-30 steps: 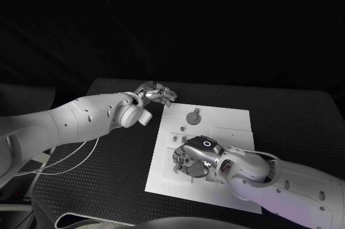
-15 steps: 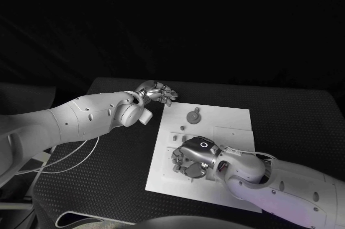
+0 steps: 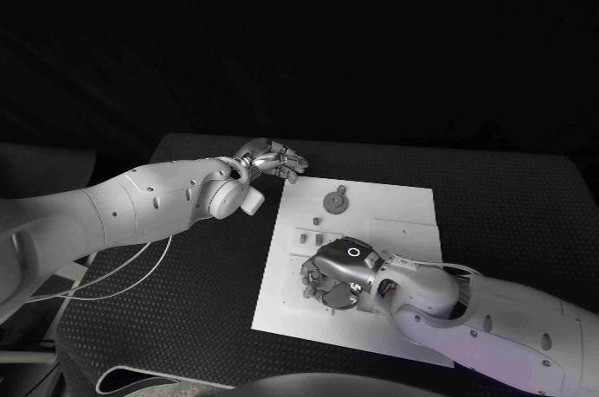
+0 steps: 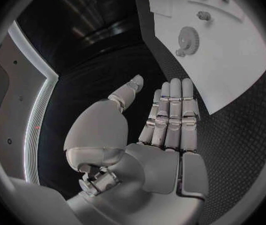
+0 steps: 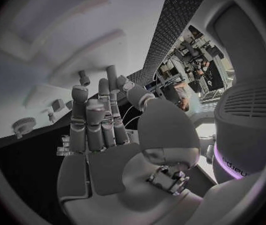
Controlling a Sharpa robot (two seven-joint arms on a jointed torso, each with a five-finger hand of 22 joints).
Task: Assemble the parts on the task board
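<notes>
The white board (image 3: 375,220) lies mid-table, a gear-shaped part (image 3: 336,202) on its far end. The right hand (image 3: 337,272) hovers palm-down over the board's near-left area, fingers curled in, empty. The left hand (image 3: 268,163) hangs beside the far-left corner, fingers straight, holding nothing.

Head camera looks down on the task board (image 3: 375,233); both wrist cameras, closer, share it.

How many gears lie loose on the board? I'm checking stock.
1 plainly: a gear at the board's far end, near the left hand. The right hand may hide others.
</notes>
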